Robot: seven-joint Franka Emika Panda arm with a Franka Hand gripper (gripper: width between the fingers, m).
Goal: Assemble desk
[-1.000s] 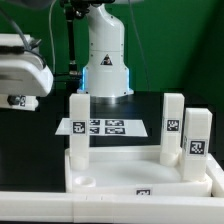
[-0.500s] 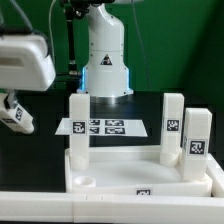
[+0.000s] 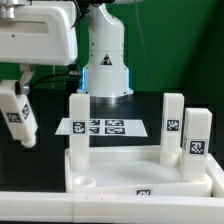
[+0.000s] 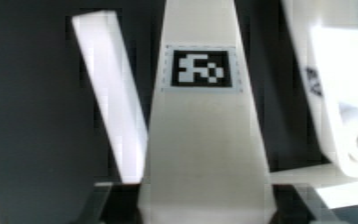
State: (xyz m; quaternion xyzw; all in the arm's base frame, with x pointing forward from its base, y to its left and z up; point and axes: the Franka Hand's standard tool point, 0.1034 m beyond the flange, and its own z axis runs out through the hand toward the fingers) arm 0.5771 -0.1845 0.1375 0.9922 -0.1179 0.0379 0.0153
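The white desk tabletop (image 3: 120, 175) lies upside down at the front of the exterior view. Three white tagged legs stand upright in its corner sockets: one at the left (image 3: 78, 125) and two at the right (image 3: 173, 125) (image 3: 197, 140). The near-left socket (image 3: 87, 181) is empty. My gripper (image 3: 14, 88) hangs at the exterior view's left, above the black table and left of the tabletop. It is shut on a fourth tagged leg (image 3: 19, 116), which tilts slightly. In the wrist view the held leg (image 4: 202, 110) fills the middle between the gripper's (image 4: 197, 200) fingers (image 4: 123, 200).
The marker board (image 3: 100, 127) lies flat behind the tabletop. The arm's white base (image 3: 107, 55) stands at the back centre. In the wrist view a white strip (image 4: 108, 90) and a white part (image 4: 345, 100) lie either side of the held leg.
The gripper with the leg has moved from the exterior view's left edge toward the right and higher. The leg now hangs fully in view. The tabletop and its three legs have not moved.
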